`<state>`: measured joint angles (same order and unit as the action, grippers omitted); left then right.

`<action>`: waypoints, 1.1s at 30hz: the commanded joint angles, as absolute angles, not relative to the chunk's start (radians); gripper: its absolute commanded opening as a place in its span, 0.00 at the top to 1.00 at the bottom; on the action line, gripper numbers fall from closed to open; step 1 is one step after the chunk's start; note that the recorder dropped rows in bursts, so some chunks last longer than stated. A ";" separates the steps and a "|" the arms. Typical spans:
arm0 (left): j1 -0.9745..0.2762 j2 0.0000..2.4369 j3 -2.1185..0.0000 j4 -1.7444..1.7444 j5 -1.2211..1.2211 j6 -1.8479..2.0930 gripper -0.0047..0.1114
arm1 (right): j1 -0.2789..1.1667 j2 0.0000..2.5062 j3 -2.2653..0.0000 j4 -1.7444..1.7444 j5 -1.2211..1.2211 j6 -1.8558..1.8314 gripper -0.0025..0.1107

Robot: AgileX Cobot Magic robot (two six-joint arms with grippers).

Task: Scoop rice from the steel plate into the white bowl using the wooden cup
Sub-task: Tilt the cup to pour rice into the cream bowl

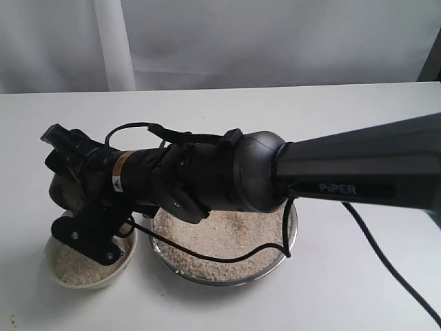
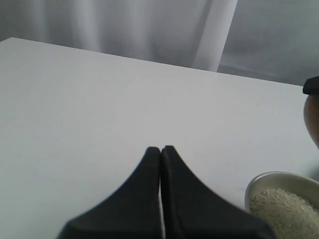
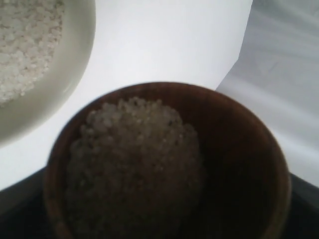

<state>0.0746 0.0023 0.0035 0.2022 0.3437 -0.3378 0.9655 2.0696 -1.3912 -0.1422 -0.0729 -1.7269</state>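
A: White table (image 1: 331, 289), pale curtain (image 1: 275, 41) behind. And the steel plate (image 1: 222, 281)?
B: Mid-table, rice (image 1: 234, 238) spread across it. Just beside, on its left in ext. view, the white bowl (image 1: 114, 277), part-filled w/ rice too.
A: And the wooden cup (image 3: 239, 149)?
B: Clamped in right gripper (image 1: 72, 186), up by bowl's far-left rim in ext. view. Heap of grains inside, banked to one side.
A: And left gripper (image 2: 160, 149)?
B: Fingers pressed together, nothing between. Over bare table, bowl rim at edge of its view.
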 commanded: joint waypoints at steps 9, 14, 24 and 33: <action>0.070 0.000 0.000 0.196 0.337 -0.340 0.96 | 0.968 2.100 -1.398 -0.298 -0.108 -1.727 0.98; 0.070 0.000 0.000 0.196 0.337 -0.340 0.96 | 0.968 2.122 -1.398 -0.308 -0.163 -1.727 0.98; 0.070 0.000 0.000 0.196 0.337 -0.340 0.96 | 0.968 2.122 -1.398 -0.368 -0.233 -1.727 0.98; 0.070 0.000 0.000 0.196 0.337 -0.340 0.96 | 0.968 2.122 -1.398 -0.368 -0.300 -1.788 0.98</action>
<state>0.0746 0.0023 0.0035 0.2022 0.3437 -0.3378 0.9655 2.1275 -1.3912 -0.3617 -0.2316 -1.7734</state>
